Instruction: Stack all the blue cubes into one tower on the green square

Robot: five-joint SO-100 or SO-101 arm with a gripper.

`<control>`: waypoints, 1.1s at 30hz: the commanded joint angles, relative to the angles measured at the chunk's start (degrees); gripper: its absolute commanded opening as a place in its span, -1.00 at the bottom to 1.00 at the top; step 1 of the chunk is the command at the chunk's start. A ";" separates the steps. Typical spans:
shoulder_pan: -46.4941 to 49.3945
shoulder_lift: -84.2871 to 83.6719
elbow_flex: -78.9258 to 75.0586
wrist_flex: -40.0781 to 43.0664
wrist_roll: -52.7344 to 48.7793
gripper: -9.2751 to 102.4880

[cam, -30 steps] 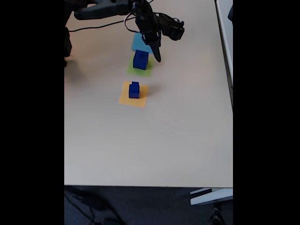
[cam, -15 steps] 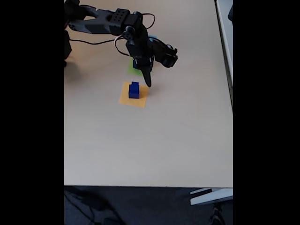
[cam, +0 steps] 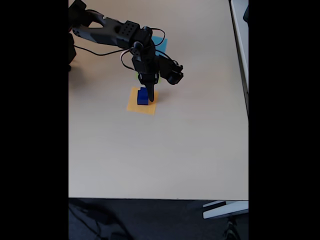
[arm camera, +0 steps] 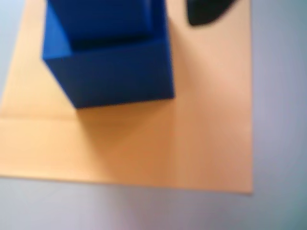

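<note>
Blue cubes [arm camera: 112,72], flat orange patch [arm camera: 192,143].

My gripper [cam: 150,98] hangs right over the orange patch [cam: 135,106], one fingertip [arm camera: 206,12] just beside the stacked blue cubes [cam: 143,96] that stand on it, so in the fixed view those cubes block any pass toward 9 o'clock. From 3 round through 6 to 8 o'clock the table [cam: 165,155] lies bare and I could sweep anywhere there. Toward 12 o'clock my own arm [cam: 112,32] and its cable stand in the way, with the light-blue patch [cam: 161,41] flat behind them and no hindrance.
</note>
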 commanded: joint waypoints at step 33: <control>0.79 4.83 3.96 3.43 -2.29 -0.32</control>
